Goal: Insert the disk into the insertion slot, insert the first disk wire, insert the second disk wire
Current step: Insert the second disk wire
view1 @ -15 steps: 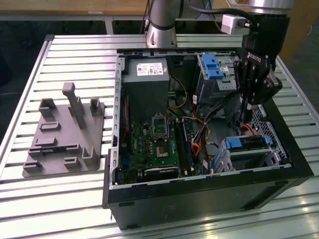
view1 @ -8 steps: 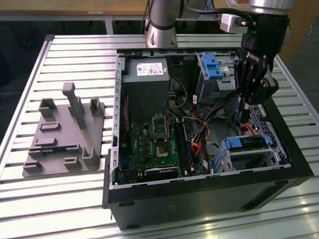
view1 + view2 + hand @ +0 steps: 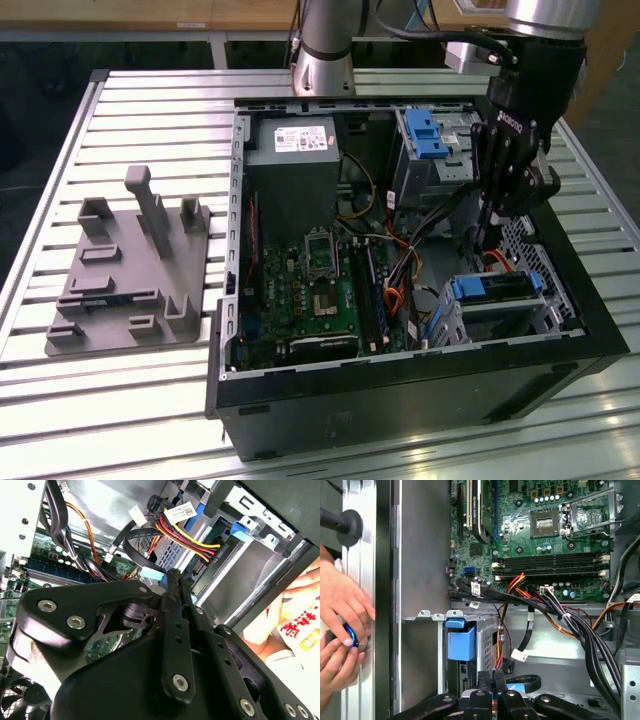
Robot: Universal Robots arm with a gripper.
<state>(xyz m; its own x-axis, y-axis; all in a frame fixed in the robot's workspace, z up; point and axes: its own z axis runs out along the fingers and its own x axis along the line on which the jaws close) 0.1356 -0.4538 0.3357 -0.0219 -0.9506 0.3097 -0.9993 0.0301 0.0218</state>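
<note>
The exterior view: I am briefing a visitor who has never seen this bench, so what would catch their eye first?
First the open computer case on the slatted table, its green motherboard laid bare. Next the black gripper, reaching down into the case at the exterior view's right, just above the blue-framed disk sitting in the insertion slot. The grey holder plate lies on the table at the exterior view's left.

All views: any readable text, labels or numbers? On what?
None can be quoted reliably.
Power supply label, exterior view: too small.
Cable tag, second wrist view: blurred.
Wire tags, first wrist view: too small.
White packet, second wrist view: red characters, blurred and cut off.
</note>
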